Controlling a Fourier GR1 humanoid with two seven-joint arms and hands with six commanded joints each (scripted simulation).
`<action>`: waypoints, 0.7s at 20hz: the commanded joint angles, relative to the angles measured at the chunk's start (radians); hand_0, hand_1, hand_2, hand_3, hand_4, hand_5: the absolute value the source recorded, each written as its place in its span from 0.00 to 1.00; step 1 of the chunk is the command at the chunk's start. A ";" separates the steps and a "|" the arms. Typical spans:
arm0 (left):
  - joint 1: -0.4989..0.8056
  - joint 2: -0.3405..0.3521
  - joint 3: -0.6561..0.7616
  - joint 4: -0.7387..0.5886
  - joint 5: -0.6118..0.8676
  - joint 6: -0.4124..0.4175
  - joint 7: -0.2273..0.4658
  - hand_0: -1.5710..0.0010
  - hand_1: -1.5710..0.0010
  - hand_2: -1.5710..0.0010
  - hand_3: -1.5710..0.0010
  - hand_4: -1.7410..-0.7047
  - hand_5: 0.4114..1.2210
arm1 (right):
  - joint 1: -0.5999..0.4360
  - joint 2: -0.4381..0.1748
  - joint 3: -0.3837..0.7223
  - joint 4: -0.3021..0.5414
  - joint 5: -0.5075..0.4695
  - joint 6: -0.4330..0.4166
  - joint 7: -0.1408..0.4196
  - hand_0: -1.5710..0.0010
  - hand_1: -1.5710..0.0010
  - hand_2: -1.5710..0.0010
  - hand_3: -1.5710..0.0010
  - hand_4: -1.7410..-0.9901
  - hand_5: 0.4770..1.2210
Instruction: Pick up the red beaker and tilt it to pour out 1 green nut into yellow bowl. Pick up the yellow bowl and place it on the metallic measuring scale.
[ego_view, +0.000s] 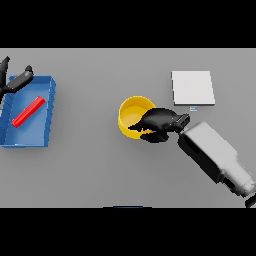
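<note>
The yellow bowl (132, 112) stands upright in the middle of the table, and no nut shows inside it. My right hand (159, 121) is at the bowl's right near side, its thumb and fingers curled over the rim and hiding that part of it. To the right and farther back, the metallic measuring scale (193, 87) lies flat as a pale square, apart from the bowl. The red beaker (28, 111) lies on its side in a blue tray (47, 122) at the far left. My left hand (18, 80) hovers by the tray's far left corner, fingers spread and holding nothing.
The blue tray has raised walls and holds only the red beaker. A small display strip (193, 108) sits on the scale's near edge. Bare grey table lies between tray and bowl and along the near side.
</note>
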 joint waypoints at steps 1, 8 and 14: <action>-0.006 -0.006 0.002 0.012 -0.001 -0.003 -0.008 1.00 1.00 1.00 1.00 0.92 0.40 | -0.002 -0.003 0.003 -0.002 -0.001 0.006 0.000 0.26 0.31 0.32 0.34 0.20 0.90; -0.016 -0.006 -0.008 0.005 -0.012 0.001 0.009 1.00 1.00 1.00 1.00 0.92 0.39 | -0.020 -0.014 -0.008 -0.035 -0.012 0.023 0.054 0.05 0.07 0.07 0.20 0.06 0.98; -0.008 0.013 0.002 0.004 -0.007 -0.005 0.001 1.00 1.00 1.00 1.00 0.92 0.40 | -0.035 -0.092 -0.052 -0.149 -0.076 0.092 0.092 0.01 0.02 0.02 0.16 0.03 0.99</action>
